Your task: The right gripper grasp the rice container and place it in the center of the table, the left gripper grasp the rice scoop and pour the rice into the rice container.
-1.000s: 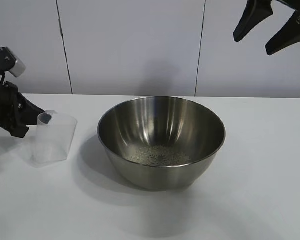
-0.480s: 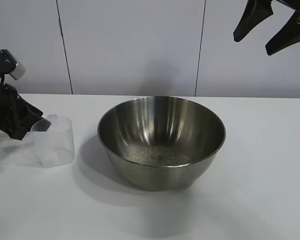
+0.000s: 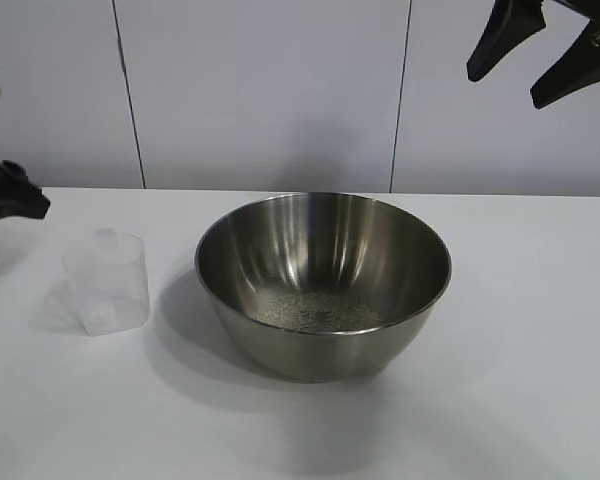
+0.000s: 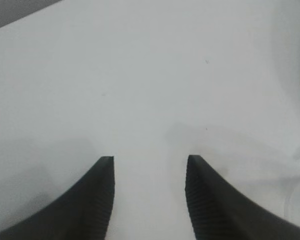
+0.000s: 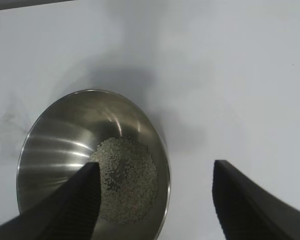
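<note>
Rice container (image 3: 323, 285) at the centre of the table (image 3: 520, 360), upright, wide steel rim unobstructed. Rice (image 3: 315, 310) inside as a low whitish layer across the bottom; same grains plain in the right wrist view (image 5: 125, 180), pooled at the base of the bowl (image 5: 90, 160).

Rice scoop (image 3: 106, 282) at about 9 o'clock from the bowl, upright on the tabletop, near the bowl but apart from it, touched by nothing.

Left gripper (image 3: 10, 195) at roughly 10 o'clock from the scoop, at the frame edge, well clear of the cup. Released: in the left wrist view, two dark tapered fingers (image 4: 92, 200) spread with bare white table (image 4: 150, 90) between them, nothing held (image 4: 149, 165).

Right gripper (image 3: 540, 50) high at about 1 o'clock from the bowl, above the table, well apart from everything. Also released: fingers (image 5: 250, 200) parted wide in the right wrist view, empty, midpoint (image 5: 155, 172) over the bowl's rim.
</note>
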Controlling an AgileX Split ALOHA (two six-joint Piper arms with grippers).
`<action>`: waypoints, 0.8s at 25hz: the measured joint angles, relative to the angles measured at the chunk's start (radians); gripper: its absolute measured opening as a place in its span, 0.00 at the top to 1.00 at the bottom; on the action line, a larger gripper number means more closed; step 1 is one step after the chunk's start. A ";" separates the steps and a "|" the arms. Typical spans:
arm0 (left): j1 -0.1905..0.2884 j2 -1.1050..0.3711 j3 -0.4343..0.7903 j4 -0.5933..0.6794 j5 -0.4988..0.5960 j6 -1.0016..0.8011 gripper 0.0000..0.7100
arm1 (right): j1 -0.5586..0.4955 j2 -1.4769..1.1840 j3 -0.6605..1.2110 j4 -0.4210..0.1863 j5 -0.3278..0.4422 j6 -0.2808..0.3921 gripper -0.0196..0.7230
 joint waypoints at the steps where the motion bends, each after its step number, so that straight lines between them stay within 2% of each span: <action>1: -0.004 0.000 -0.023 0.004 0.063 -0.047 0.53 | 0.000 0.000 0.000 0.000 0.000 0.000 0.38; 3: -0.021 0.000 -0.086 0.068 0.151 -0.145 0.54 | 0.000 0.000 0.000 -0.001 0.000 0.000 0.38; 6: -0.080 0.000 -0.218 0.325 0.204 -0.360 0.54 | 0.000 0.000 0.000 -0.001 0.000 0.000 0.38; 11: -0.239 0.000 -0.457 0.871 0.233 -0.694 0.53 | 0.000 0.000 0.000 -0.001 0.000 0.000 0.38; 14: -0.332 0.000 -0.555 1.154 0.263 -0.865 0.44 | 0.000 0.000 0.000 0.000 0.001 0.000 0.38; 16: -0.385 0.000 -0.589 1.285 0.274 -0.971 0.37 | 0.000 0.000 0.000 0.000 0.006 0.000 0.38; 20: -0.446 0.000 -0.603 1.388 0.290 -1.154 0.32 | 0.000 0.000 0.000 0.010 0.023 0.000 0.38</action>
